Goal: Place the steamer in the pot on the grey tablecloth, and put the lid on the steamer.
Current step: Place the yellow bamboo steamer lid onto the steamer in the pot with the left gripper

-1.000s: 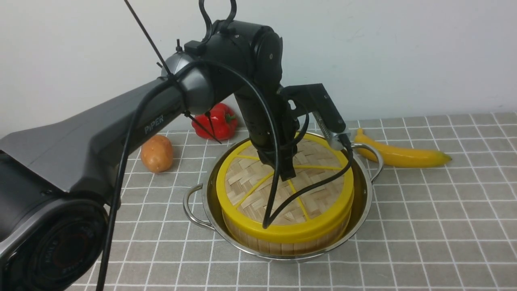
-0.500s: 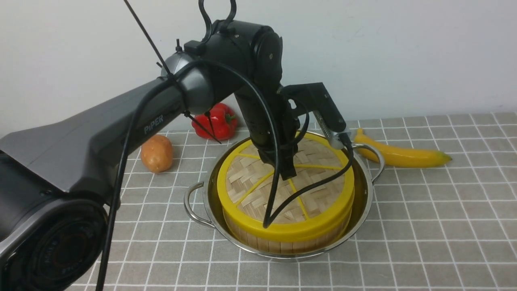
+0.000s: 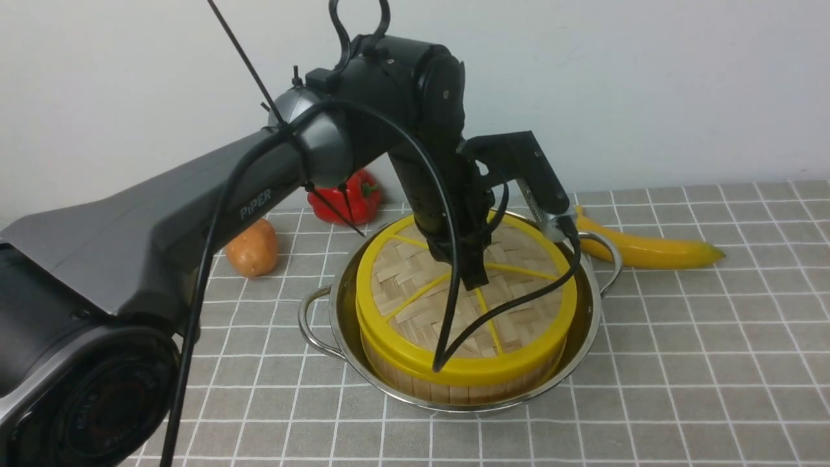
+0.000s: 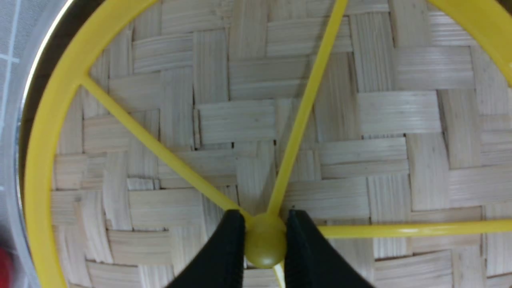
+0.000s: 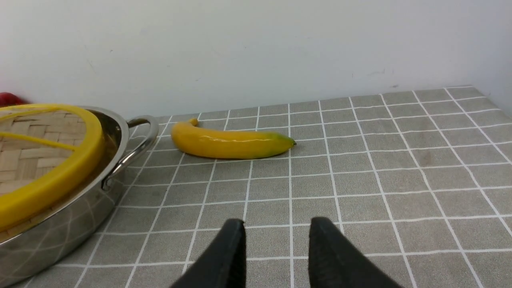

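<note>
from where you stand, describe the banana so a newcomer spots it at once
On the grey tablecloth with white grid lines sits a wide, shiny steel pot. Just beyond its right-hand wire handle lies the curved yellow banana, its tip greenish. Unlike the round bamboo lid with yellow rim, it is long and solid yellow.

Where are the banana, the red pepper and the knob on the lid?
Banana [image 3: 655, 251]: front view, middle of its body.
Red pepper [image 3: 353, 201]: front view, its side.
Knob [image 4: 265, 246]: left wrist view, its round top.
</note>
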Available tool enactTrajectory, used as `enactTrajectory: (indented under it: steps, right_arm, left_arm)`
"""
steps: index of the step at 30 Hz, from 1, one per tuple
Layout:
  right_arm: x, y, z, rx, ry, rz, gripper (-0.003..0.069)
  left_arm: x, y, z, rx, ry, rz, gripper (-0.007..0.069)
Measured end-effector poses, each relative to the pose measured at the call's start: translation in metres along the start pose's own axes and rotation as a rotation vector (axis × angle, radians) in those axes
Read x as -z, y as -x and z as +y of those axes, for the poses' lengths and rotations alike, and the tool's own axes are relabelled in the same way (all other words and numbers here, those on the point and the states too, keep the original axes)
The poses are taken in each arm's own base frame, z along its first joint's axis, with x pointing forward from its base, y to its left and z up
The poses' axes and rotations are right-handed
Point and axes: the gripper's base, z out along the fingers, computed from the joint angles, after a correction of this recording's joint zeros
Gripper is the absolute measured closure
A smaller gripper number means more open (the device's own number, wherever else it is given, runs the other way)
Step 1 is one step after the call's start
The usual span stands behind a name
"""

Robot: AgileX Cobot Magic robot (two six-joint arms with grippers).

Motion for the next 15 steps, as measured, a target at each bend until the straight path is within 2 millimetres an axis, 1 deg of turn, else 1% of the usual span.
enactTrajectory:
  steps: [6,15]
  right_arm:
    - [0.0000,0.0000,0.0000,0.000,0.000,0.000,0.0416]
    - [0.0000,0.0000,0.0000,0.000,0.000,0.000,0.0416]
  left_arm:
    - [0.0000,0.0001,-0.0002,0.010,0.003,0.003,0.0508]
    - [0.0002,-0.0049,0.0056,0.069,0.004,0.001,0.0508]
